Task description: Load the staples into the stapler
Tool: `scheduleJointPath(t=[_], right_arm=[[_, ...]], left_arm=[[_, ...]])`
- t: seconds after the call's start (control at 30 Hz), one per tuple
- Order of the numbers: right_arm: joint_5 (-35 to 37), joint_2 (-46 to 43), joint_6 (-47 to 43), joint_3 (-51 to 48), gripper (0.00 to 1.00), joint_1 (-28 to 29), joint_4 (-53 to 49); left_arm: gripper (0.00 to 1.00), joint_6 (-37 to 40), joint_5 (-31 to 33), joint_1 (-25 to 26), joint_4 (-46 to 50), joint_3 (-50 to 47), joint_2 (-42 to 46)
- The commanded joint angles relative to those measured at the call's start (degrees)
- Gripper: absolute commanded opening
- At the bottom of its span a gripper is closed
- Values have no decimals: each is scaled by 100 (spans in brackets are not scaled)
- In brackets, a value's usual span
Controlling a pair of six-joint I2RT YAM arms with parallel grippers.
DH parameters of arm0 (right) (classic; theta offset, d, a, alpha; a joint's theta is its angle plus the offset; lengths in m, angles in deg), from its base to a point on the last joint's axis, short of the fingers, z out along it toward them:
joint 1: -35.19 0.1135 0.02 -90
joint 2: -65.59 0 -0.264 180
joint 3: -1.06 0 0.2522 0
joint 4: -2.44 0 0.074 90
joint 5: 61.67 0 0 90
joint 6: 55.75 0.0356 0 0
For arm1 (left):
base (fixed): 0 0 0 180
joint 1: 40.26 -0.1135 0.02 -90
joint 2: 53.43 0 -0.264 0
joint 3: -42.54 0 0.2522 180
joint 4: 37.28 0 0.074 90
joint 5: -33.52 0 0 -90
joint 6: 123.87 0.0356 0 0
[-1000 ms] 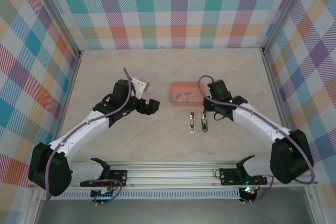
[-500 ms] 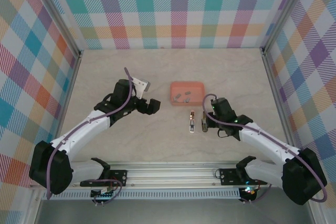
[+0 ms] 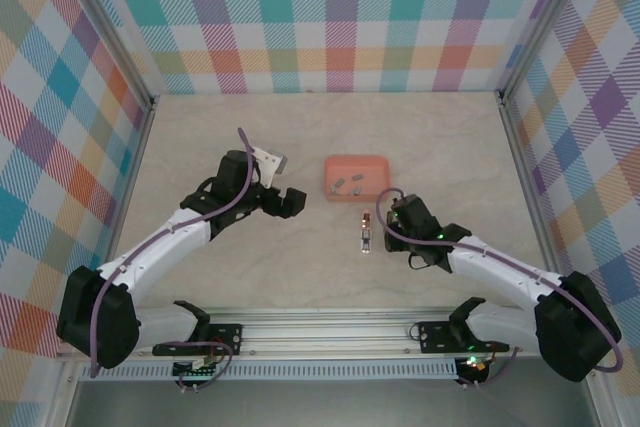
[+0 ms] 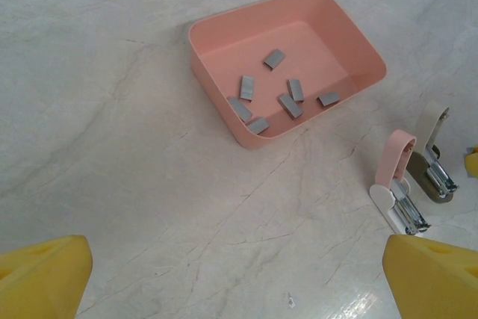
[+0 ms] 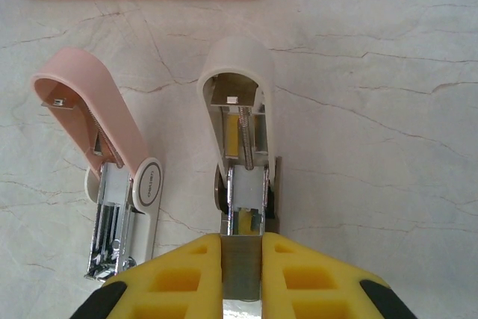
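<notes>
My right gripper (image 5: 243, 250) is shut on a short grey strip of staples (image 5: 243, 268), held at the near end of the open white stapler (image 5: 239, 110). Just to its left an open pink stapler (image 5: 112, 155) lies on the table. From above, the right gripper (image 3: 389, 220) sits beside the pink stapler (image 3: 367, 232). Several more staples (image 4: 287, 102) lie in the coral-pink tray (image 4: 196, 35). My left gripper (image 3: 288, 202) hovers open to the left of the tray (image 3: 335, 162), nothing between its fingers (image 4: 45, 274).
The left wrist view has both staplers, pink (image 4: 394, 177) and white (image 4: 429, 162), side by side in front of the tray. Checkered walls enclose the table on three sides. Bare tabletop lies between the left gripper and the staplers.
The right wrist has drawn back toward the near edge and lowered behind the white stapler, now covering it from above. The left arm has stayed put.
</notes>
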Motion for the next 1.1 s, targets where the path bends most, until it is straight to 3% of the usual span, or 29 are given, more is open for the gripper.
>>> scheduleJointPath(t=[0.0, 1.07], right_arm=[[35, 130, 86, -34, 16, 69, 232], [211, 616, 14, 68, 16, 150, 126]], left_arm=[[100, -36, -138, 17, -76, 188, -58], [100, -29, -112, 23, -65, 208, -41]])
